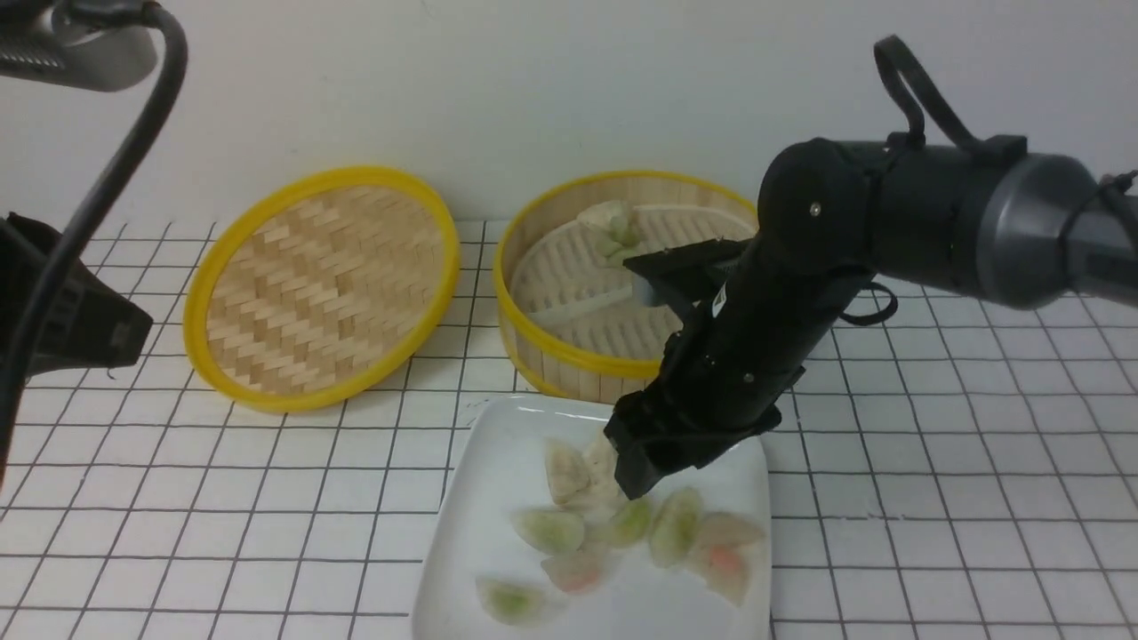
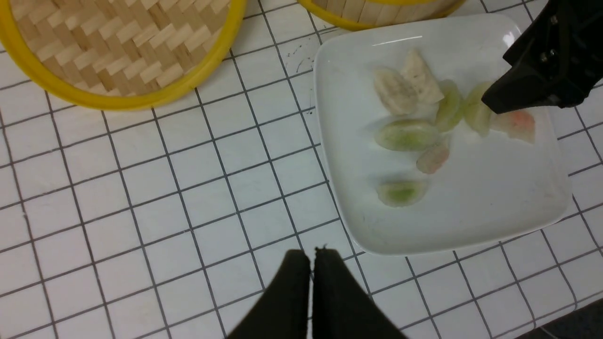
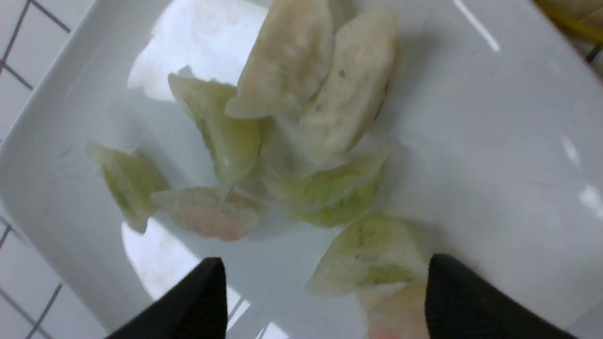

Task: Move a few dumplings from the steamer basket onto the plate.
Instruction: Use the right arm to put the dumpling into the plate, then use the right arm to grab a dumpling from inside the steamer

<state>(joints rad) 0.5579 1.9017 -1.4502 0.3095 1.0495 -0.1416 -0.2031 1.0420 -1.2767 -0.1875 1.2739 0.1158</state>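
We see a glossy white square plate (image 1: 498,453) at the near edge of the white tiled table (image 1: 933,498). It carries about eight small translucent crescent dumplings (image 1: 548,529), green, beige and pink-orange, spread across its middle. Just behind the plate stands the round bamboo steamer basket with yellow rims (image 1: 569,375), with a few pale green dumplings (image 1: 618,227) against its far wall. A flat woven yellow-rimmed lid (image 1: 320,284) sits to the basket's left, apart from it. The black right arm (image 1: 756,320) slants down across the basket's near rim. Its right gripper (image 1: 642,473) hangs over the plate beside the beige dumplings, and its jaws stand open.
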